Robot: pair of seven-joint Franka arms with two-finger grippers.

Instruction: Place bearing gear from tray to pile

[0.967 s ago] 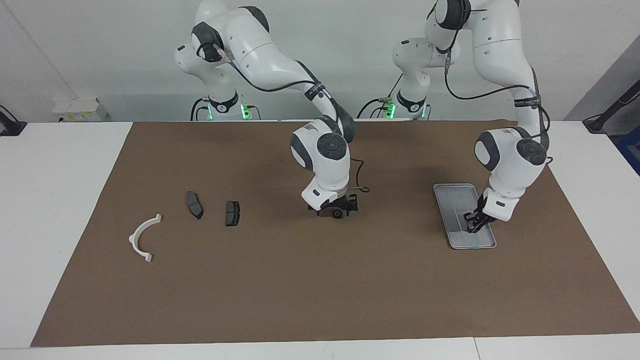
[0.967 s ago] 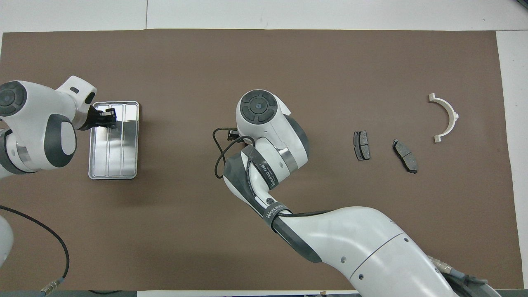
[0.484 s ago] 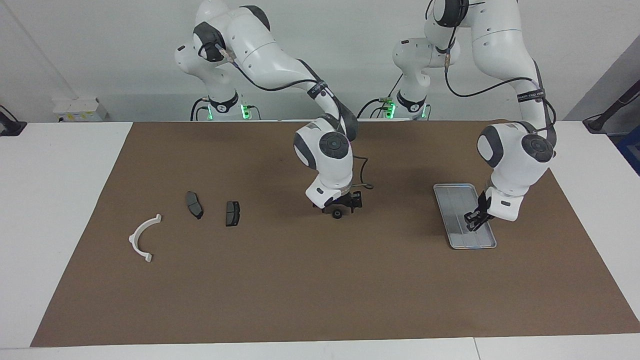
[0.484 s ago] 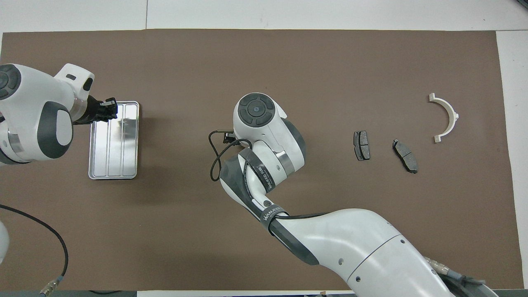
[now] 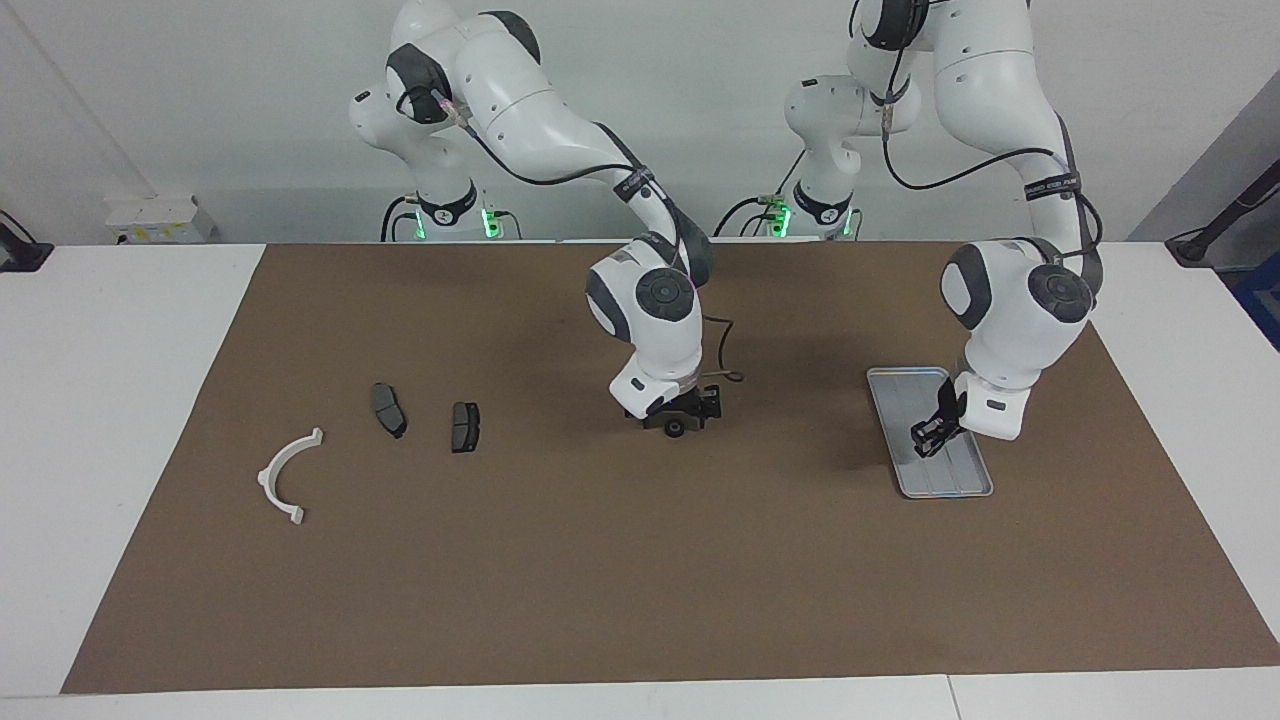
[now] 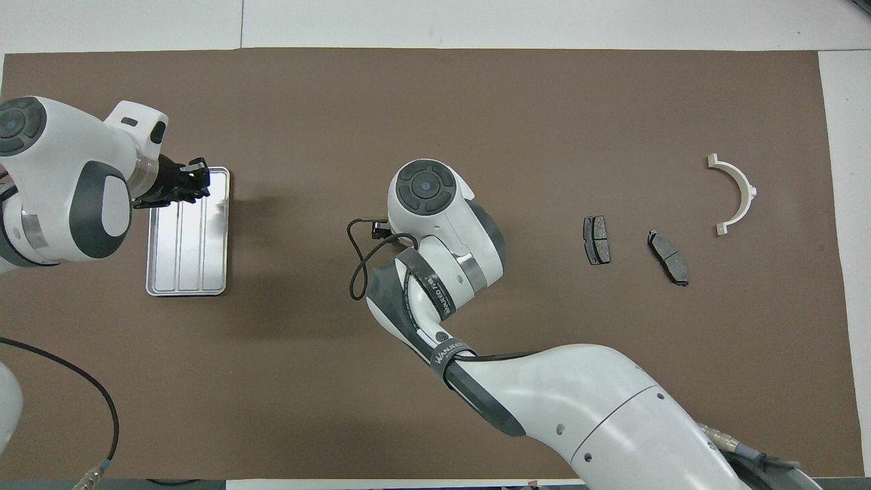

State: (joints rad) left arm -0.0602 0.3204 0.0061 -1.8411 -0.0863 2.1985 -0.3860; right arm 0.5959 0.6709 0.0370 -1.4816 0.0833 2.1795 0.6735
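Gear (image 5: 676, 428): I log it mid-worktop, off the tray (image 5: 897, 400), directly beneath my right claw (image 5: 682, 414), whose grip I cannot tell, with the pile (image 5: 390, 410) toward that arm's end; left claw (image 5: 930, 440) partly open over the tray.

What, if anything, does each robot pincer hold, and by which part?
Left pincer, partly open over the silver metal tray, likely holds something that cannot be made out. Right pincer is at the small dark round gear; a grip cannot be told.
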